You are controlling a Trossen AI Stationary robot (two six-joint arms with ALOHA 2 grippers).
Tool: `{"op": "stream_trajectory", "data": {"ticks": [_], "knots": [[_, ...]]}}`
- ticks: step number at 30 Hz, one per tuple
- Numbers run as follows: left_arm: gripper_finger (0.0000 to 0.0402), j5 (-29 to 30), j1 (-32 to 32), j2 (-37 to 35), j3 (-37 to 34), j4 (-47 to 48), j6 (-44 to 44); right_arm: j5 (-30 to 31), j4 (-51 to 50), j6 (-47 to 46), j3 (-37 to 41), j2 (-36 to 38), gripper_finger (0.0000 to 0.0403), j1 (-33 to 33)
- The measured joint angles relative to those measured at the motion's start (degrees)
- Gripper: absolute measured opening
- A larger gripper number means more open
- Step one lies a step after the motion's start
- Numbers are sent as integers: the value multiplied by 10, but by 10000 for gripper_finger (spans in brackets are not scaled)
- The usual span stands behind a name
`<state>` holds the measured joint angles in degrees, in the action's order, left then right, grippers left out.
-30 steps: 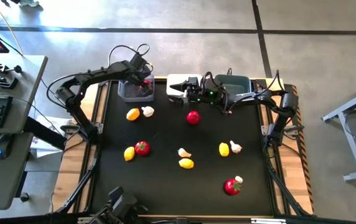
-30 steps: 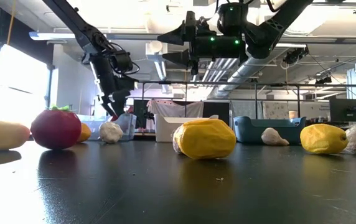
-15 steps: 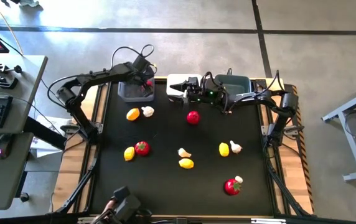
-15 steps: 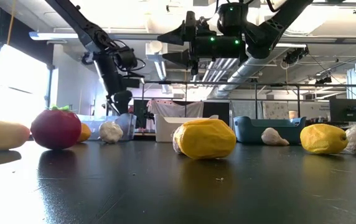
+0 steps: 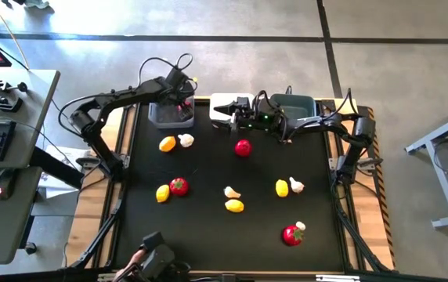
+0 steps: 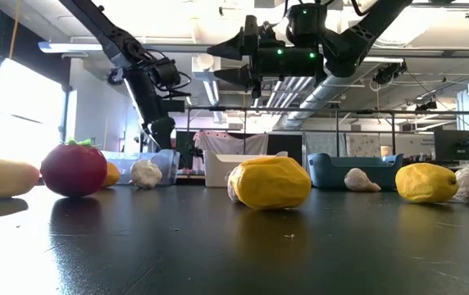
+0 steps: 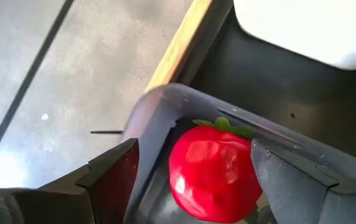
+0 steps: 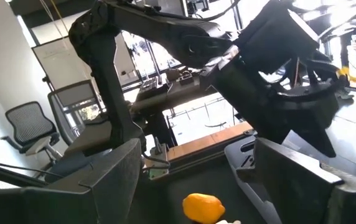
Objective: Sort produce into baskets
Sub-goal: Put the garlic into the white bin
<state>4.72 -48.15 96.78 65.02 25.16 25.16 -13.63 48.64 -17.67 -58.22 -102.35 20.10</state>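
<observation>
Overhead, the left gripper (image 5: 183,100) hangs spread above a tomato (image 7: 214,174) inside the grey basket (image 5: 169,115).

no readable text, labels, brands or numbers anywhere

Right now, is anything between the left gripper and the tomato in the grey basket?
Nothing visible. The left gripper hangs open over the grey basket, and the tomato lies in the basket right beyond its fingers.
</observation>
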Motion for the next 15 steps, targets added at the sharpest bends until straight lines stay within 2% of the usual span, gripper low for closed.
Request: {"op": "stream_trajectory", "data": {"ticks": [5,10,15], "knots": [[288,-12,-5,-33,0,-31,-6,1,0,2,0,0,303,0],[287,-133,-14,-75,-20,-74,-38,2,-2,14,0,0,303,-1],[287,-198,-8,-123,-86,-142,-42,12,-24,38,0,0,303,-9]]}}
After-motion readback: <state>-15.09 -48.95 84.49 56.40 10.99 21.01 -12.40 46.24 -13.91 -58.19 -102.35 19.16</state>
